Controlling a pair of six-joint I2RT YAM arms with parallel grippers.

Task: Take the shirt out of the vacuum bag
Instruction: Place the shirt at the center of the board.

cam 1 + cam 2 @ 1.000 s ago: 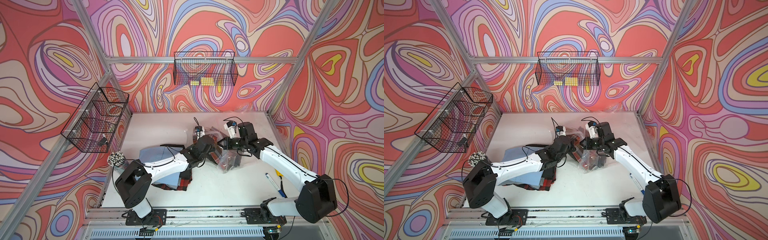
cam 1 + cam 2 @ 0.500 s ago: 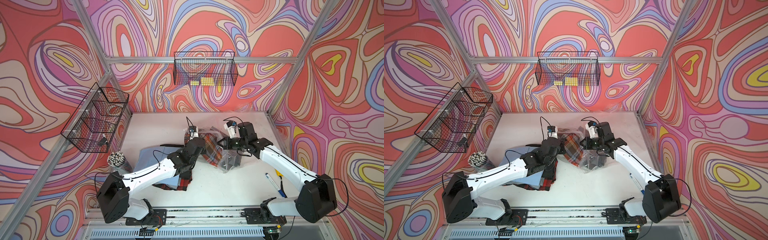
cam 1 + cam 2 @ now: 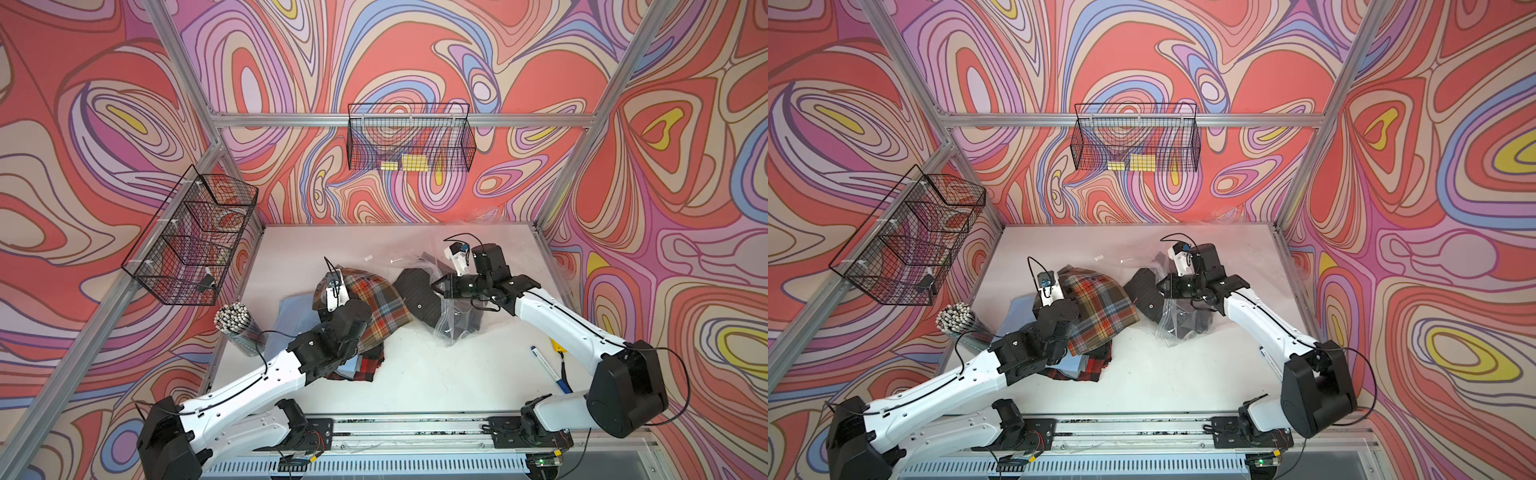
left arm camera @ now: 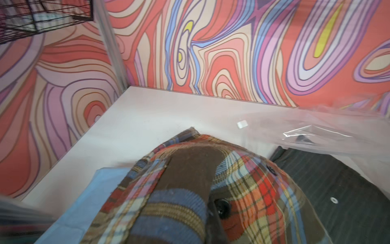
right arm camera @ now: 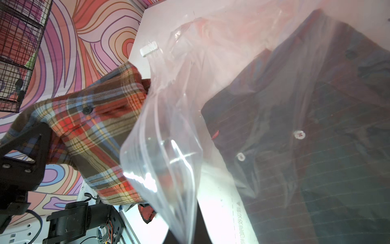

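Observation:
A brown, red and blue plaid shirt [image 3: 376, 305] [image 3: 1096, 309] hangs bunched over my left gripper [image 4: 211, 229], which is shut on it just left of the vacuum bag; the fingers are hidden under the cloth. The clear crinkly vacuum bag [image 3: 451, 328] [image 3: 1167, 328] lies at the right middle of the table with a dark pinstriped shirt [image 3: 419, 295] [image 5: 316, 147] inside. My right gripper [image 3: 436, 286] [image 3: 1160, 286] is shut on the bag's open lip [image 5: 166, 160] and holds it up. In the right wrist view the plaid shirt [image 5: 90, 126] is mostly outside the mouth.
Under the left arm lies a pile with a light blue garment [image 3: 291, 318] and a red plaid one [image 3: 361, 370]. A cup of white sticks [image 3: 235, 322] stands at the left edge. A blue marker [image 3: 548, 370] lies at the right. Wire baskets [image 3: 195, 237] [image 3: 409, 141] hang on the walls.
My left gripper has drawn back to the left and away from the bag, pulling the plaid shirt out with it. The right gripper has stayed put on the bag.

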